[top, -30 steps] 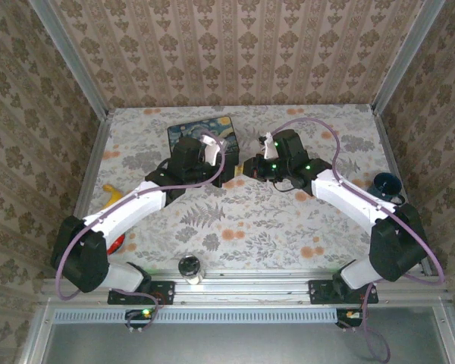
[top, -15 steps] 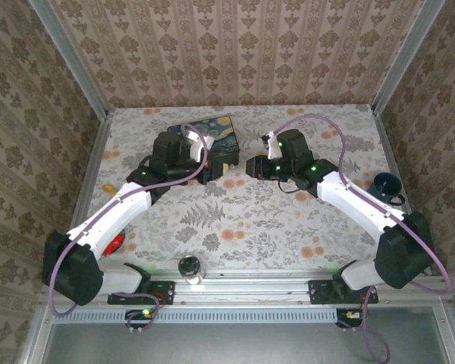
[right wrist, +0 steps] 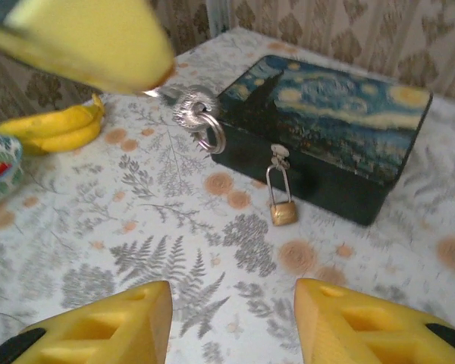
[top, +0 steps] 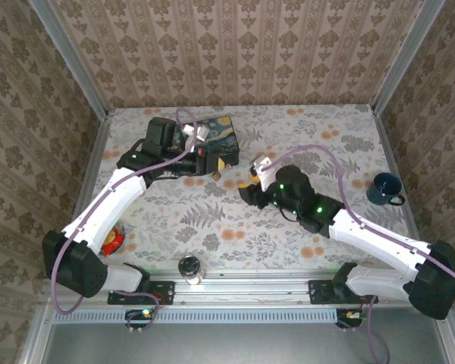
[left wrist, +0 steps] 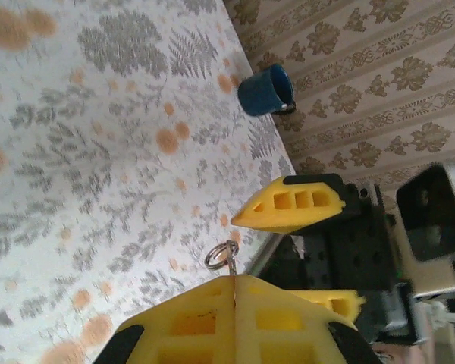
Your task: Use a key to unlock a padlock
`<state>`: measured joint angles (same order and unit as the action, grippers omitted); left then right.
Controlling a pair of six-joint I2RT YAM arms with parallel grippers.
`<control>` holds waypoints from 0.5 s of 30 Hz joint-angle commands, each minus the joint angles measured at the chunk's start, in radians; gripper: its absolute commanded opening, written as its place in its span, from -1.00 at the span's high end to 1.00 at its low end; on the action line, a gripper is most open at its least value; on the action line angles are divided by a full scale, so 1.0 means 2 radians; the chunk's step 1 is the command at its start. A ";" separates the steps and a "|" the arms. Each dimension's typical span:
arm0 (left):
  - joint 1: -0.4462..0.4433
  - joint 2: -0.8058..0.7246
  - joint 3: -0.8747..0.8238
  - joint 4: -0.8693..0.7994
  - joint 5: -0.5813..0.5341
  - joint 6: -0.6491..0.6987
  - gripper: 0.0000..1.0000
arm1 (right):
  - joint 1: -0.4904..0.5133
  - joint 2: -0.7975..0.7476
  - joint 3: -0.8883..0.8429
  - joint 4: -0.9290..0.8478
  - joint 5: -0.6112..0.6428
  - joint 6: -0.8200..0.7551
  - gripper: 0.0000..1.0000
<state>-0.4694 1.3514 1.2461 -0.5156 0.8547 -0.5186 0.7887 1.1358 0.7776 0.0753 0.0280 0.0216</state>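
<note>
- Padlock [right wrist: 283,213], small and brass-coloured, is hanging by its thin silvery shackle from the clasp [right wrist: 277,155] on the front wall of the dark-blue starry-night tin box [right wrist: 334,129], a little right of centre in the right wrist view. Its body is sitting low against that wall, right by the floral tablecloth [right wrist: 174,227].
- Left gripper [left wrist: 233,287] is clamping the key [right wrist: 191,112]. At the bottom of the left wrist view its two yellow fingers are pressing together, and the key's thin shaft is running into the seam between them with the ring poking out just above the tips.
- In the right wrist view the key is showing upper left of centre. Its silvery head and ring are sticking out from the tip of a blurred yellow finger [right wrist: 83,45] of the left arm.
- The key is sitting up and to the left of the padlock, clear of it, near the box's left front corner.
- Right gripper [right wrist: 231,287] is holding its fingers apart along the bottom edge of its own view, with nothing between them. The padlock is appearing above the gap, well apart from both tips.
- In the left wrist view one yellow finger of the right arm is pointing towards the key's ring from the right, near it but not touching.
- Bananas [right wrist: 57,129] and a bowl [right wrist: 0,163] are lying at the left edge of the right wrist view.
- A blue cup [left wrist: 265,89] is standing on the cloth at the upper middle of the left wrist view.
</note>
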 commanded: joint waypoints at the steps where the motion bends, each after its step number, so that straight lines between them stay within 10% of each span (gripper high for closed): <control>1: 0.004 -0.004 0.015 -0.076 0.018 -0.027 1.00 | 0.015 -0.006 -0.024 0.105 0.058 -0.122 -0.01; 15: 0.003 -0.026 -0.008 -0.071 0.029 -0.052 1.00 | 0.037 0.034 -0.017 0.170 0.028 -0.251 -0.06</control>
<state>-0.4694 1.3224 1.2385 -0.6445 0.8795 -0.6041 0.8459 1.1831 0.7063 0.3740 0.0792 -0.3973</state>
